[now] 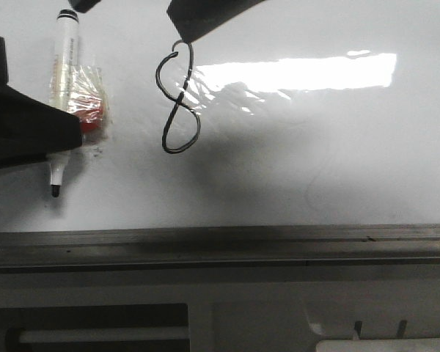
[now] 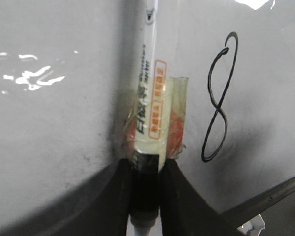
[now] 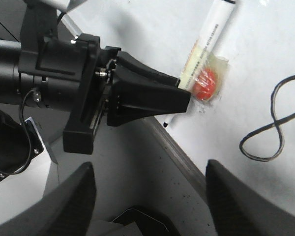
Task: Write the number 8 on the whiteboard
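Note:
The number 8 stands in thin black line on the whiteboard, tall and a little slanted. To its left, my left gripper is shut on a white marker wrapped in clear tape with a red piece. The marker's black tip points toward the board's near edge. In the left wrist view the marker sits between the fingers, with the number 8 beside it. My right gripper hangs open and empty over the board's edge; its dark end shows just above the 8.
A grey metal frame rail runs along the whiteboard's near edge, with the robot's grey base below it. Bright glare lies on the board right of the 8. The right wrist view shows the left gripper and marker.

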Motion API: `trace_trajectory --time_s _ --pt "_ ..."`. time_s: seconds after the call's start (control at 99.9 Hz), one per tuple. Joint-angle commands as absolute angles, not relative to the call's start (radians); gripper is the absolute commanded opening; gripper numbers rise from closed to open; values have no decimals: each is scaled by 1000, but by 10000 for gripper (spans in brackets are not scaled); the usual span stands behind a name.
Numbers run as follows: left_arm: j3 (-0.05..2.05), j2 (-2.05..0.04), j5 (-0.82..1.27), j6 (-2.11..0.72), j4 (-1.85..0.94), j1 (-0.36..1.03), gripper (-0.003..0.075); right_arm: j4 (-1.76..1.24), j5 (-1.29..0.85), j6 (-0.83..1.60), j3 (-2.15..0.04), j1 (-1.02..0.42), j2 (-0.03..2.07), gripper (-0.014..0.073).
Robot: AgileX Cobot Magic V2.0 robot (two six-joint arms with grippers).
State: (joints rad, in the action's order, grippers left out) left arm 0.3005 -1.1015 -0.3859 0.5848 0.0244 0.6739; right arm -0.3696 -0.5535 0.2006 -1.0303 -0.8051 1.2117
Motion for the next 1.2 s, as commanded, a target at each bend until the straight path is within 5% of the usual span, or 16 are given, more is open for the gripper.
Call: trace_trajectory --time_s 0.0,0.1,0.25,0.35,0.46,0.69,0.8,0.951,1.191 --pt "328 -1103 -436 595 -19 673 -10 -386 -492 210 -1057 -804 1193 416" --pt "328 -1103 -436 595 -13 673 97 -387 -495 210 -1057 -804 1193 416" --pt "328 -1103 -432 595 -10 673 385 -387 -493 208 -1057 -804 1193 416" --pt "328 -1099 -432 595 -10 673 436 -387 -484 208 -1057 -804 1193 416" --pt "328 -1077 -430 595 -10 673 428 -370 -480 208 -1057 -804 1190 353" --pt "326 -989 -351 595 0 673 427 -292 -488 208 -1055 -804 1130 -74" --pt "326 -930 -270 595 20 673 345 -247 -470 208 -1018 -804 1073 -62" --pt "314 -825 -221 595 71 673 -24 -193 -381 208 -905 -804 955 -62" --pt "238 -658 -296 592 215 673 -20 -190 -88 212 -605 -804 670 -62"
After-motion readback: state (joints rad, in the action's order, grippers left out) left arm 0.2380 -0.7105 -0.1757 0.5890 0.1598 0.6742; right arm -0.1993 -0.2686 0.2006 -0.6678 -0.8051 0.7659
